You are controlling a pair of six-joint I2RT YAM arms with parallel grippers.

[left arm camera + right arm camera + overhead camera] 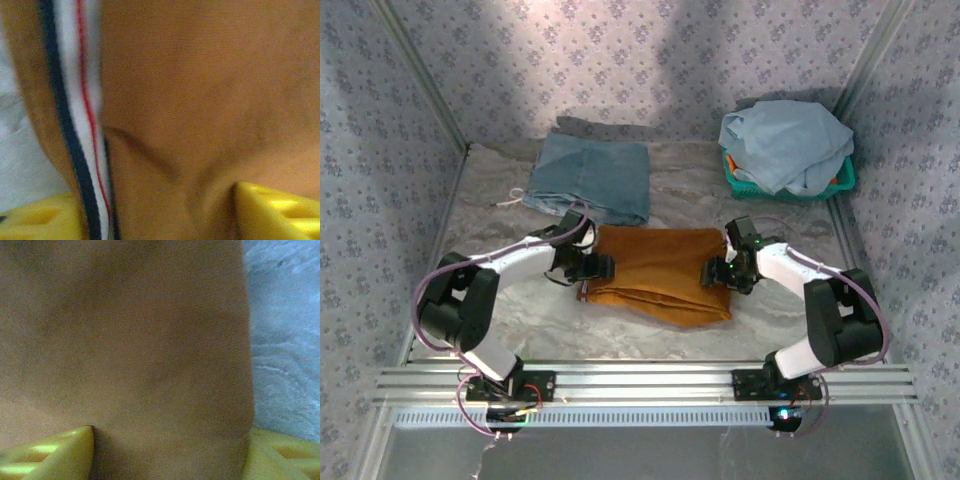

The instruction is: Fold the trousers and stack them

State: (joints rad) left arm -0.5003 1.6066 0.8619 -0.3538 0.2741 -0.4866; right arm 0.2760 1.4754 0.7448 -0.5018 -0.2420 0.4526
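The folded rust-orange cloth trousers point(660, 275) were straddled at opposite ends by the left gripper point(607, 268) and right gripper point(708, 272), jaws apart, presumably for another fold.

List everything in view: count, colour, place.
trousers: one, rust-orange, folded at the table's centre, striped trim at the left end
denim garment: one, teal-blue, folded, behind the trousers to the left
basket: one, green, far right corner
pale garment: one, light blue, heaped in the basket
table: one, marbled grey-white
left gripper: one, black with yellow fingers, at the trousers' left edge, fingers apart
right gripper: one, same colours, at the trousers' right edge, fingers apart
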